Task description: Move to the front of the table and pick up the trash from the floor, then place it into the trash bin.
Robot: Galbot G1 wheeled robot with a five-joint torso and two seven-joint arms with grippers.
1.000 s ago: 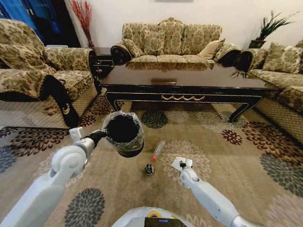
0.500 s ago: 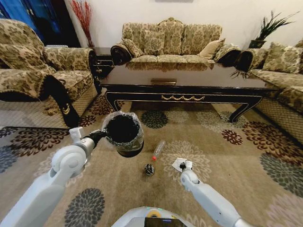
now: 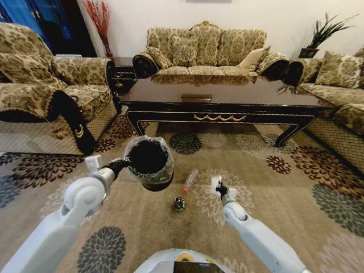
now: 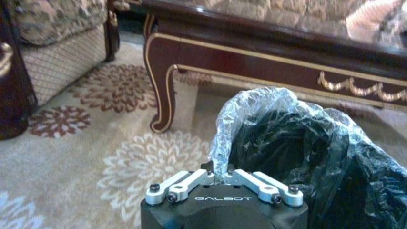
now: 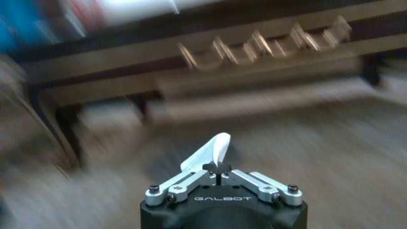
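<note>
The white paper wad (image 3: 216, 184) has come up off the rug, pinched tight in the right gripper (image 3: 219, 188). The left gripper (image 3: 120, 165) squeezes the bag rim of the trash bin (image 3: 149, 162), holding it up before the table (image 3: 227, 96). The little bottle (image 3: 190, 180) and dark ball (image 3: 180, 203) lie on the rug (image 3: 284, 193) between them.

Glossy dark-wood table (image 3: 227, 94), crinkly clear plastic on the trash bin (image 3: 149, 163)

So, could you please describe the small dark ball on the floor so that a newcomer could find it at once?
Start at the long dark-wood table and look down to the flowered carpet in front of it. There, below the red-capped clear bottle, lies the dark ball. It is the only round, dark piece of trash, smaller than the bottle and lying loose on the floor.
</note>
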